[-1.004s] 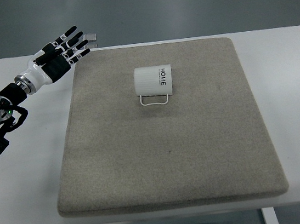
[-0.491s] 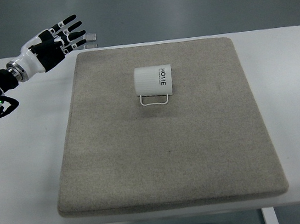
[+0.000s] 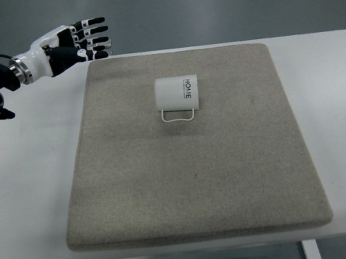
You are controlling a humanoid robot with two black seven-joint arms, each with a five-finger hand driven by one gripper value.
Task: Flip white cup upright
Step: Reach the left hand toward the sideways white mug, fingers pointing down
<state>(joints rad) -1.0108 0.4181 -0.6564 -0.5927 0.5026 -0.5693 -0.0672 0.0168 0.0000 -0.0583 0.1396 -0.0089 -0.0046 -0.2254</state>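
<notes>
Our left hand (image 3: 81,40) hovers at ten o'clock, past the mat's far corner, fingers spread and holding nothing. We judge this the approach step: no contact with the cup (image 3: 177,93) yet, which lies on its side near twelve o'clock of the mat's centre, well apart from the hand. Its thin wire-like handle (image 3: 178,115) rests flat on the mat toward six o'clock. Next we would need to reach toward four o'clock and wrap the ribbed body before tipping it up. We see a ribbed white cylinder with dark print, on a coarse, felt-like beige mat (image 3: 193,184) over a glossy white table (image 3: 26,181).
</notes>
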